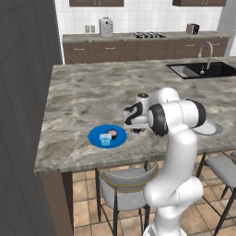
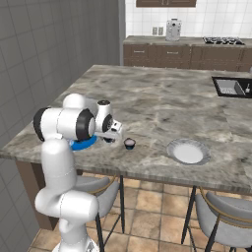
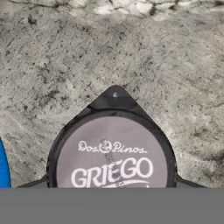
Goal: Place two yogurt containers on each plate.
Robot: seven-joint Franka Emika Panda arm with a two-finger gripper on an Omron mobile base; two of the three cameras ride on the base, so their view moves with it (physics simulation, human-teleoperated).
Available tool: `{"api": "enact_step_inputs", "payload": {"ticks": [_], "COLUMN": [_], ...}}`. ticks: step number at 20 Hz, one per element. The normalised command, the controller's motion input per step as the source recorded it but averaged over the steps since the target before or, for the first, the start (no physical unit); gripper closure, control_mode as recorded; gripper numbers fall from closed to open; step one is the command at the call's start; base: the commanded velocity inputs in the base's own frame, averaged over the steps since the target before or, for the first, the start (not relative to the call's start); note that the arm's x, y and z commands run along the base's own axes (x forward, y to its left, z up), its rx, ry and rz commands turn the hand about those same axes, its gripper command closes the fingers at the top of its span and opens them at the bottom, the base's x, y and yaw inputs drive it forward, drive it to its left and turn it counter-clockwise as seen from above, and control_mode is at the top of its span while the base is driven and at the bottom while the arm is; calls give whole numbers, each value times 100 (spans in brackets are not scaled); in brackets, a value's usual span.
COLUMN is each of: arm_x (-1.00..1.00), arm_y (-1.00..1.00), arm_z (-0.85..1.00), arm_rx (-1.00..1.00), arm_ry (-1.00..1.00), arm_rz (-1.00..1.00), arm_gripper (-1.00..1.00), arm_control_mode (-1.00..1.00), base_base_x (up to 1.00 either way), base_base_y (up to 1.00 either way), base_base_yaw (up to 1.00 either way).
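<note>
On the left of the marble counter [image 1: 83, 97], near its front edge, the blue plate [image 1: 97, 137] is lying flat and carrying two yogurt containers. The translucent light blue cup [image 1: 105, 140] is sitting toward the front of the plate, and a dark cup with a pale top [image 1: 112, 134] is standing just behind and to the right of it, the two nearly touching.

Just right of that plate, the gripper [image 1: 137, 130] is hanging low over the counter, pointing down. In the hand view a dark yogurt cup [image 3: 111, 151] is sitting directly below the camera on the bare marble, its pale lid reading "Dos Pinos GRIEGO" and its pull tab pointing away toward the top of that view; a sliver of the blue plate is showing at the left edge. The fingertips are showing at the bottom there, one on each side of that cup and against it.

Further right, in the right base view, another dark cup [image 2: 129, 143] is standing alone on the counter, between the gripper and the pale grey-white plate [image 2: 188, 151]. That plate is lying near the front edge, well apart from the blue one, and is holding nothing. Far right at the back, the sink [image 1: 203, 70] is sitting sunk into the counter.
</note>
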Motion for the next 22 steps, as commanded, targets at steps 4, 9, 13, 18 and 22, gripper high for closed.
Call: {"api": "enact_step_inputs", "payload": {"ticks": [4,9,13,18,22], "arm_x": [-96,-97,-53,-8,3], "arm_y": [-84,-100,-100,-100,-100], "arm_z": [100,98,85,52,3], "arm_rx": [10,4,1,-7,-8], "arm_ry": [-15,-9,0,-1,1], "arm_rz": [-4,-6,-11,-12,-9], "arm_gripper": [100,100,100,100,100], "arm_control_mode": [-100,-100,-100,-100,-100], "base_base_x": [0,0,0,0,0], "base_base_y": [0,0,0,0,0], "base_base_yaw": [0,0,0,0,0]}}
